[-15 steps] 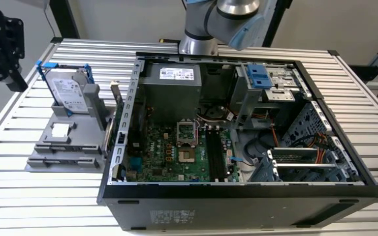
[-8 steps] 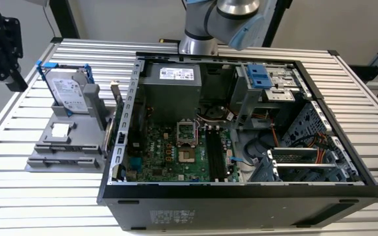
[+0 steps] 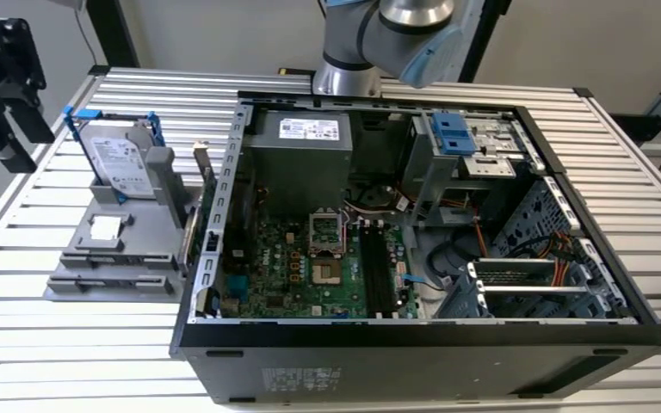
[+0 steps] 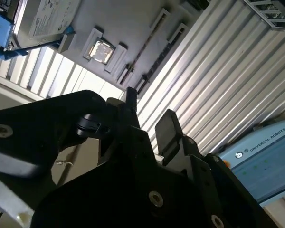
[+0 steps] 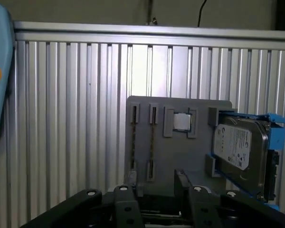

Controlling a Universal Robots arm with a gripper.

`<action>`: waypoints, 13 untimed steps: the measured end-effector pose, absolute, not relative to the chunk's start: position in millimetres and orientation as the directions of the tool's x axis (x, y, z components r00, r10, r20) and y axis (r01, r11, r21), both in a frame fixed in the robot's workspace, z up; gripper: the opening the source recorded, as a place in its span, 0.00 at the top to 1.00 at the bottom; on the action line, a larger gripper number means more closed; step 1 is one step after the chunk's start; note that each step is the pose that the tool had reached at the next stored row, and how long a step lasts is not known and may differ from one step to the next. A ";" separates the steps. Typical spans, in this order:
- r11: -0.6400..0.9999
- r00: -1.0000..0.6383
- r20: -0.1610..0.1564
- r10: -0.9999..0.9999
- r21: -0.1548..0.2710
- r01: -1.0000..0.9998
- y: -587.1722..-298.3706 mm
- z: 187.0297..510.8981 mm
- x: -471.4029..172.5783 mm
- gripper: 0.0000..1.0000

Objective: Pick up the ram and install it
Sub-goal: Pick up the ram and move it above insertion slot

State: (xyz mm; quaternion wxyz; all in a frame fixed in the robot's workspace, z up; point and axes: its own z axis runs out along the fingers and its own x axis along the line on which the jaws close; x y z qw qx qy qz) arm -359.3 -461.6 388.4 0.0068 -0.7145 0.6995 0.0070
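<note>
gripper (image 4: 149, 114) hangs above the table (image 3: 66, 344) near the grey holder (image 5: 180, 156), jaws apart and empty; the ram (image 5: 152, 142) stands on edge in 2 holder slots, beside the cpu (image 5: 181, 122); the hard drive (image 5: 240, 152) sits past that

- A table (image 3: 89, 331) of silver metal slats ran across the whole scene.
- An open black computer case (image 3: 423, 366) lay on its side on the slats, toward the exterior view's right.
- A flat grey holder (image 3: 113, 267) lay just beside the case, on the exterior view's left.
- The arm's base (image 3: 346, 79) stood at the far edge, behind the case.
</note>
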 end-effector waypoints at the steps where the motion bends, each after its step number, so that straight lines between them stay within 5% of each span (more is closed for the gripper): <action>1: -0.026 0.026 -0.019 -0.999 0.000 -1.000 -461.6 386.8 -358.4 0.00; 13: -0.084 0.084 -0.019 -0.996 0.000 -0.996 -465.6 365.5 -351.7 0.00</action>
